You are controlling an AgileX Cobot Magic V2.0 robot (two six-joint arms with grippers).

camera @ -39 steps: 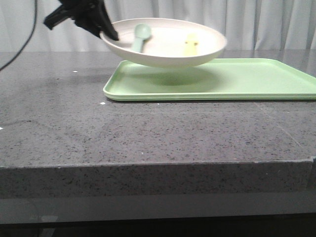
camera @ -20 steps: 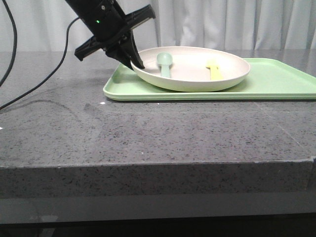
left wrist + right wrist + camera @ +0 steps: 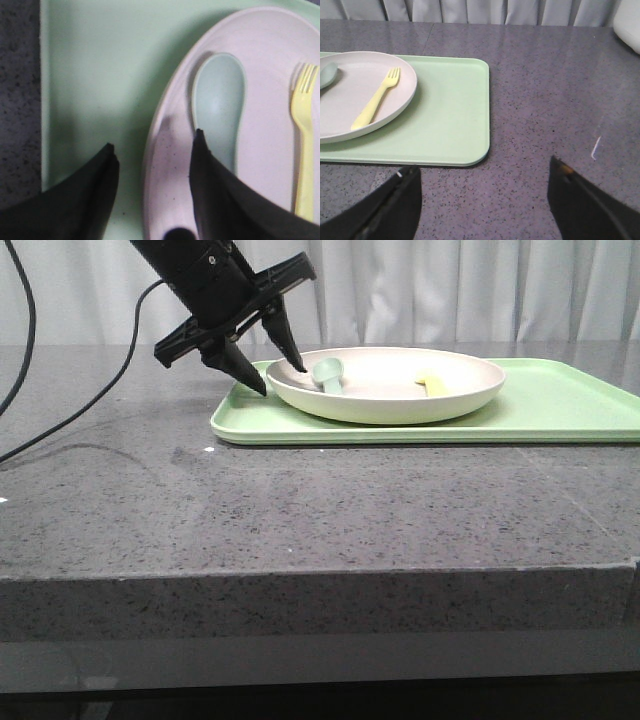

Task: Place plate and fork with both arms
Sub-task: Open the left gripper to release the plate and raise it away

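Note:
The cream-white plate rests flat on the light-green tray. The pale-yellow fork lies inside it, beside a grey-green spoon. My left gripper is open, one finger outside the plate's left rim and one inside, not gripping. In the left wrist view the gripper straddles the plate's rim, with the spoon and fork beyond. My right gripper is open and empty above the bare table, near the tray's right corner; the plate and fork show there too.
The grey speckled table extends in front of and left of the tray. A black cable runs over its left part. White curtains hang behind. A white object sits at the table's far right in the right wrist view.
The plate came down from a raised, tilted hold onto the tray and now lies flat. My left gripper has opened and let go of the rim.

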